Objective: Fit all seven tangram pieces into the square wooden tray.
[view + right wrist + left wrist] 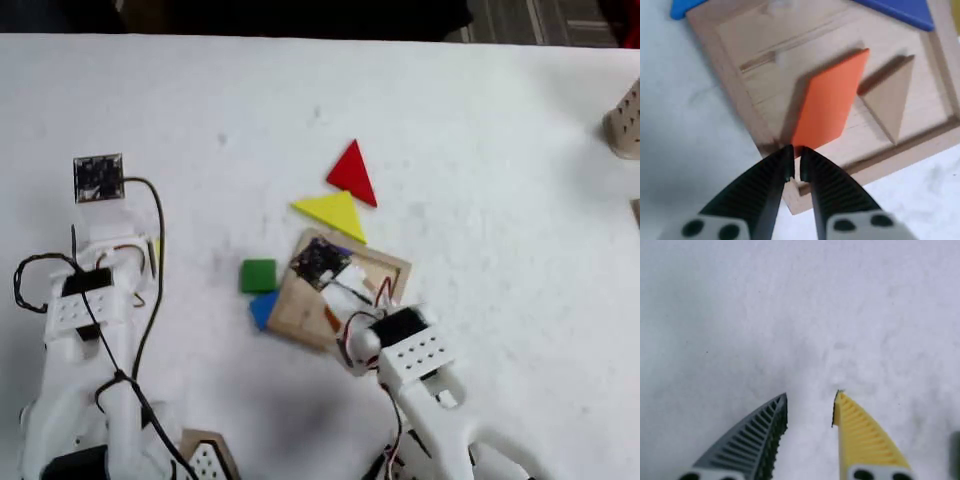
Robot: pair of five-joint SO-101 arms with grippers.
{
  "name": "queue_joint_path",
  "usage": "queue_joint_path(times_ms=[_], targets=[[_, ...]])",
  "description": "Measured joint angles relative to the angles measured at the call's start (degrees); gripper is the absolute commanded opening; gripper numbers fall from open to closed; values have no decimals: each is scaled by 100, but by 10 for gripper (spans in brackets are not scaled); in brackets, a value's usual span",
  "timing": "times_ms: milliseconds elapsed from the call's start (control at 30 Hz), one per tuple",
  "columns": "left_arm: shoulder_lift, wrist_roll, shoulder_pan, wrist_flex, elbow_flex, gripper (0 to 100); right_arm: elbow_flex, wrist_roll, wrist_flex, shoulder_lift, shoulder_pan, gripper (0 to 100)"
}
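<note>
We saw a white table (pixel 480 150) with a soft, bumpy look. Behind its far edge the room was a dark strip (pixel 300 15).

A pale wooden block with holes (pixel 625 122) stood at the table's right edge, well apart from everything else. The left arm (pixel 85 310) sat on the left with a black cable (pixel 150 260) looping over it. The left gripper (pixel 810 397) hung over bare table with its grey and yellow fingers apart.

The square wooden tray (pixel 300 305) lay near the middle of the table, turned like a diamond. The right arm (pixel 415 355) was over it and hid much of its middle from above. The right gripper (pixel 796 150) had its black fingers almost together, pinched on the low corner of the orange piece (pixel 830 105). That piece leaned up, tilted, inside the tray. Beside it a wood-coloured triangle (pixel 890 102) lay flat, and a dark blue piece (pixel 900 10) lay at the far side.

A blue piece (pixel 263 310) poked out at the tray's left corner. The green square (pixel 258 275) was just beside it. The yellow triangle (pixel 333 213) was touching the tray's far corner, and the red triangle (pixel 352 172) lay just past that.
</note>
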Motion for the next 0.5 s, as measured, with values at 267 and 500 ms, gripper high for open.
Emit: queue_joint_path(times_ms=[267,500], targets=[[0,0,0,0,0,181,0,-378,-193,0,-607,29],[0,0,0,0,0,181,-396,-378,255,-158,-237,31]])
